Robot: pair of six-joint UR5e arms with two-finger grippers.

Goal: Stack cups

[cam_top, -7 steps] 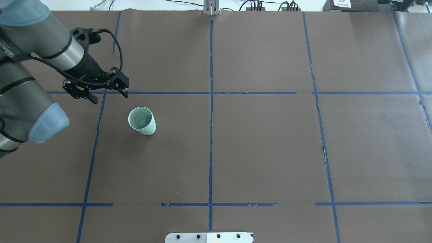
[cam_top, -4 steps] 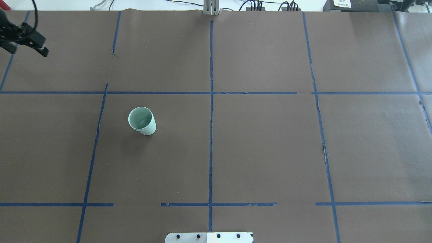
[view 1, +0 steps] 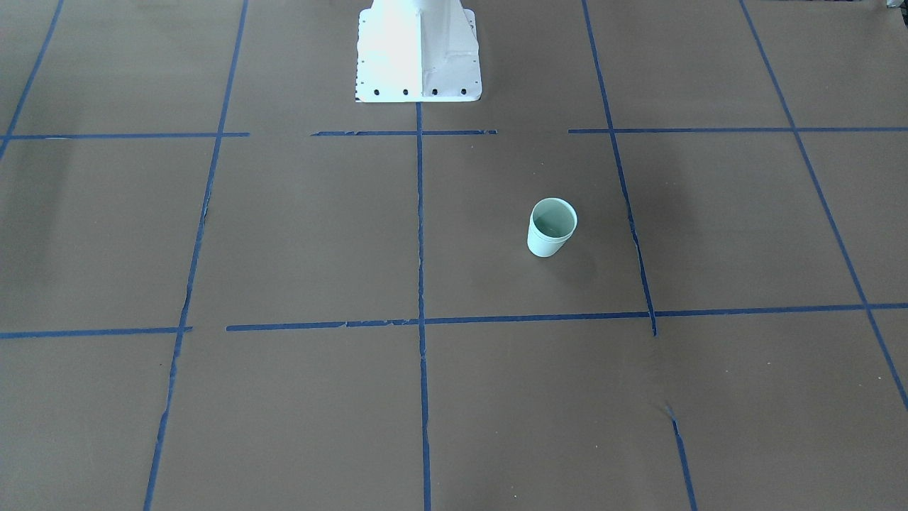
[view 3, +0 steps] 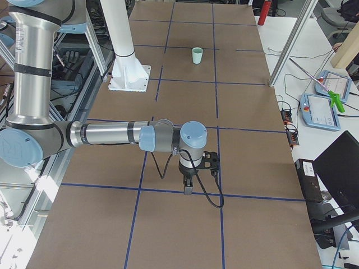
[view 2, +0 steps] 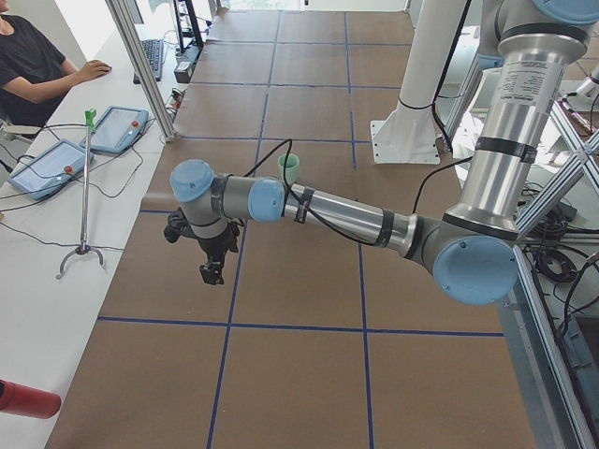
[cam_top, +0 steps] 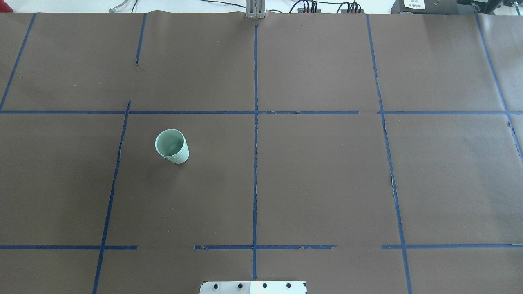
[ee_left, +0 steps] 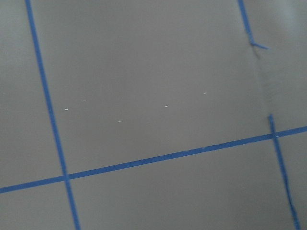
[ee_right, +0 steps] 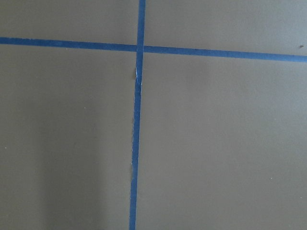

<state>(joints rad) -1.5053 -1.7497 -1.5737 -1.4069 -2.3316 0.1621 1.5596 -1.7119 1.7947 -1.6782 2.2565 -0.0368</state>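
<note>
A pale mint-green cup (cam_top: 172, 148) stands upright on the brown table left of centre. A second edge just under its rim suggests one cup nested in another; no separate second cup shows. It also shows in the front view (view 1: 551, 228), the left view (view 2: 289, 168) and the right view (view 3: 197, 55). My left gripper (view 2: 211, 273) hangs over the table's left end, far from the cup; it is open. My right gripper (view 3: 187, 189) hangs over the right end; it is open too. Both wrist views show only bare table and blue tape.
The robot's white base (view 1: 418, 57) stands at the table's near-robot edge. Blue tape lines (cam_top: 255, 143) divide the brown surface. In the left view an operator (view 2: 37, 65) sits beside tablets (view 2: 117, 128) and a thin metal stand (view 2: 84, 196).
My left arm has pulled back to the left, away from the cup, and has left the overhead view. The cup has not moved.
</note>
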